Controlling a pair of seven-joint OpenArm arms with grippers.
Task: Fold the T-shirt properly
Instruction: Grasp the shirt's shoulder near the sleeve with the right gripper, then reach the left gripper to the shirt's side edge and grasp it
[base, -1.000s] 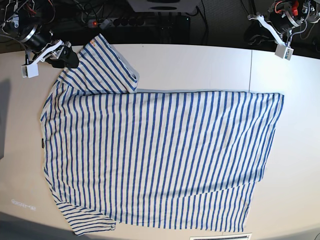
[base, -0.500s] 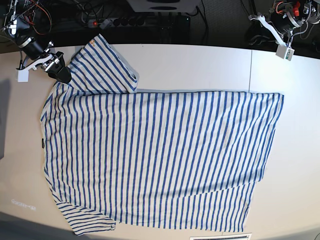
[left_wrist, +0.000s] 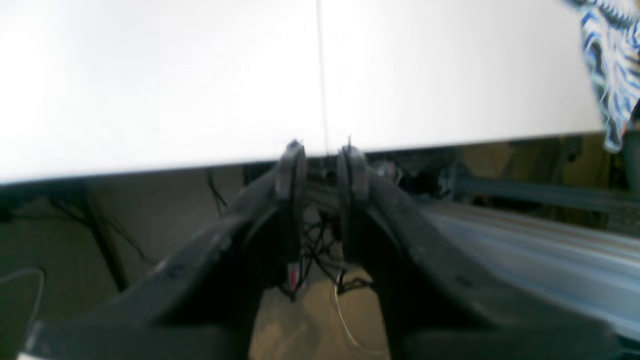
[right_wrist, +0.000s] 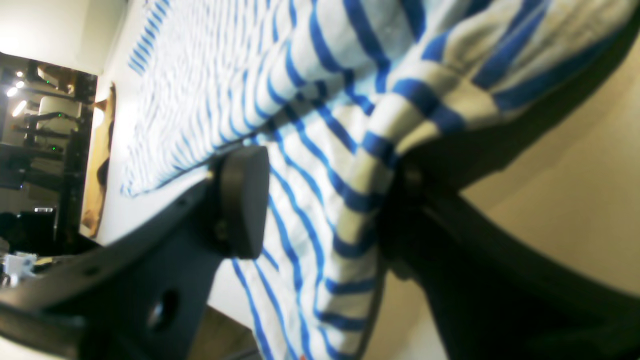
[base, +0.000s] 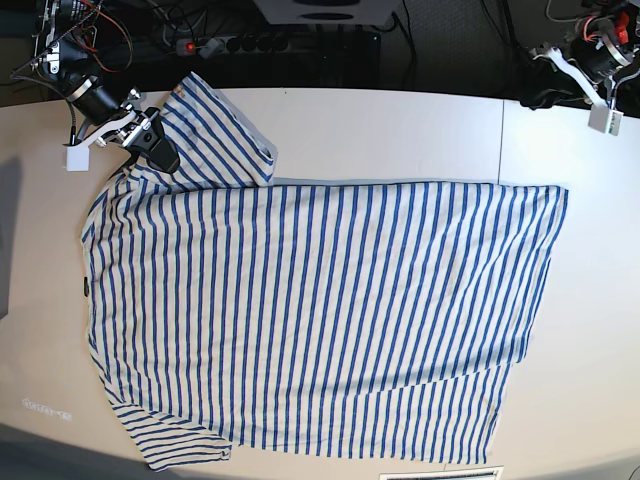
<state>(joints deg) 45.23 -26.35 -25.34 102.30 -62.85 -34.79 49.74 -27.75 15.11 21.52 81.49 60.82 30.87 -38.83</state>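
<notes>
The T-shirt (base: 320, 310), white with narrow blue stripes, lies spread flat on the white table (base: 400, 130). Its upper sleeve (base: 215, 130) is folded toward the back edge, and a small dark label (base: 86, 290) shows at its left edge. My right gripper (base: 158, 152) sits at the base of that sleeve. In the right wrist view the right gripper (right_wrist: 325, 200) is open, with striped T-shirt cloth (right_wrist: 320, 125) bunched between its fingers and draped over one finger. My left gripper (base: 540, 95) hovers off the table's back right corner, fingertips narrowly apart and empty (left_wrist: 321, 150). A corner of the T-shirt (left_wrist: 610, 75) shows there.
A seam (base: 500, 140) splits the tabletop on the right. Cables and a power strip (base: 260, 45) run behind the back edge. Bare table lies right of the shirt (base: 600, 300) and along the back (base: 400, 110).
My right gripper has moved right and slightly toward the front, from beside the sleeve onto the cloth at its base. The left arm has shifted right, away from the shirt.
</notes>
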